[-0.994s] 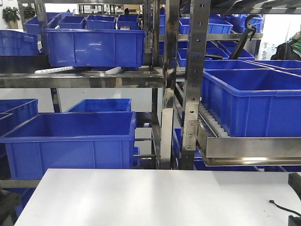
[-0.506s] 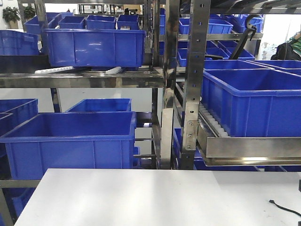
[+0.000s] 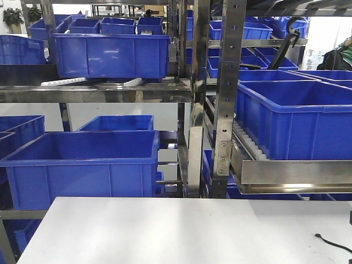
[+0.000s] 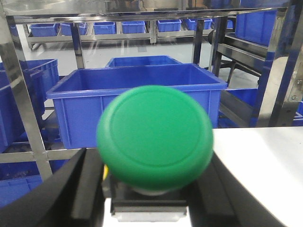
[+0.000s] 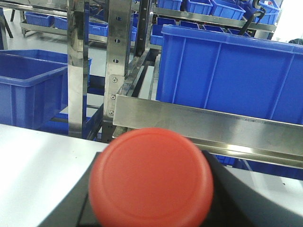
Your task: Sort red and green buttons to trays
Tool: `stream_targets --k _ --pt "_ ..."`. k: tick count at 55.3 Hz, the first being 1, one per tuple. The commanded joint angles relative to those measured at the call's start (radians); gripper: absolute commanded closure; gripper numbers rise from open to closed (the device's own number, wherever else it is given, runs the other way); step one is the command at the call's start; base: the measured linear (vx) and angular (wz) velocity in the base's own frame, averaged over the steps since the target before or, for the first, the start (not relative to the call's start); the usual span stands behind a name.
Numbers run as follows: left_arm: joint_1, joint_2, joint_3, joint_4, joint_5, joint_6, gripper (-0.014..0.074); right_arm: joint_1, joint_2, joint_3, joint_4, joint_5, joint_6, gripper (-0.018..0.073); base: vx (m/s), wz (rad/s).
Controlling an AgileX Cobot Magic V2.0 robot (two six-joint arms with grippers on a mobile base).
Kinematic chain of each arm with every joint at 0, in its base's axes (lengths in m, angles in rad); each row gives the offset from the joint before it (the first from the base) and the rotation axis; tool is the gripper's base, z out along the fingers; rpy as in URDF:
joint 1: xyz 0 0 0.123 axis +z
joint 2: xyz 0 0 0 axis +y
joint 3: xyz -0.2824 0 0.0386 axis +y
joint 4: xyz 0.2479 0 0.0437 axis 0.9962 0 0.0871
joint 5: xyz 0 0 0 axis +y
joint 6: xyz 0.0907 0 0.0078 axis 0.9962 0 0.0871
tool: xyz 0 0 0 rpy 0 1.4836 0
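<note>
Two buttons are being held, one in each gripper, and both are filling the near foreground of the wrist views. The green button (image 4: 155,137) is sitting in the left gripper (image 4: 151,201), its cap facing the camera and its dark base showing just beneath. The dark fingers (image 4: 78,189) are closing in on that base from the left and the right, clasping it. The red button (image 5: 150,176) is sitting in the right gripper (image 5: 151,208), cap toward the camera. That gripper's fingers (image 5: 227,184) are flanking it tightly on both sides and gripping it, though the cap is hiding the contact itself. Both buttons are hanging above the white table (image 3: 181,231): the left wrist view is showing the tabletop to the right of the green one, and the right wrist view is showing it on either side of the red one. Only slivers of the right gripper are appearing in the front view. A thin black cable (image 3: 330,242) is lying at the table's near right edge. Beyond the far edge, steel racks (image 3: 223,99) are carrying deep blue crates (image 3: 82,165) on several levels, with a steel roller rail (image 3: 291,170) running under the right-hand crate.
</note>
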Motion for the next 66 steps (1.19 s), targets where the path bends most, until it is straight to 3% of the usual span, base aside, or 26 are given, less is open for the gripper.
stream_targets --k 1,30,66 --pt "-0.004 0.0 -0.025 0.002 -0.05 -0.01 0.0591 -0.002 -0.009 -0.039 0.003 -0.074 -0.003 0.0568 0.0 0.0" --pt "-0.004 0.0 -0.025 0.002 -0.05 -0.01 0.0591 -0.002 -0.009 -0.039 0.003 -0.074 -0.003 0.0568 -0.02 0.07" --pt "-0.004 0.0 -0.025 0.002 -0.05 -0.01 0.0591 -0.002 -0.009 -0.039 0.003 -0.073 -0.003 0.0568 -0.1 0.4"
